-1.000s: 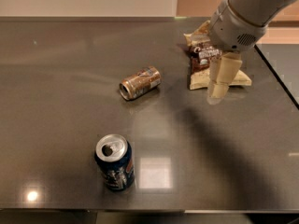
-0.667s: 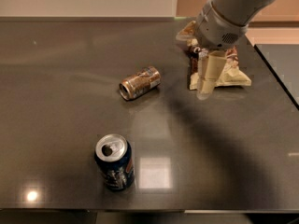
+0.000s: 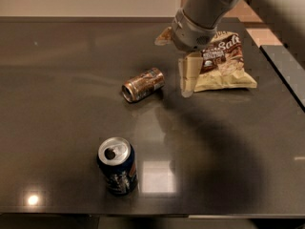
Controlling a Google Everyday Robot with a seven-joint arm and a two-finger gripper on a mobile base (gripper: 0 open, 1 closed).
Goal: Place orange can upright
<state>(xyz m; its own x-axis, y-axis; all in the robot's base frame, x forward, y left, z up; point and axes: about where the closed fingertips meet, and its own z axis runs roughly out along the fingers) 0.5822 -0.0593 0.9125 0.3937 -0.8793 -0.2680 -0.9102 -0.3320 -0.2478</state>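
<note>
Sliding left from over the bag (image 3: pixel 224 68) near the counter's (image 3: pixel 57 80) far right corner, our gripper (image 3: pixel 189 80) now hangs just beside the orange can (image 3: pixel 143 84), on its right-edge side; it is spread wide. The can lies on its side around the counter's middle, nearer the far edge, untouched, so we judge the grasp comes next.
</note>
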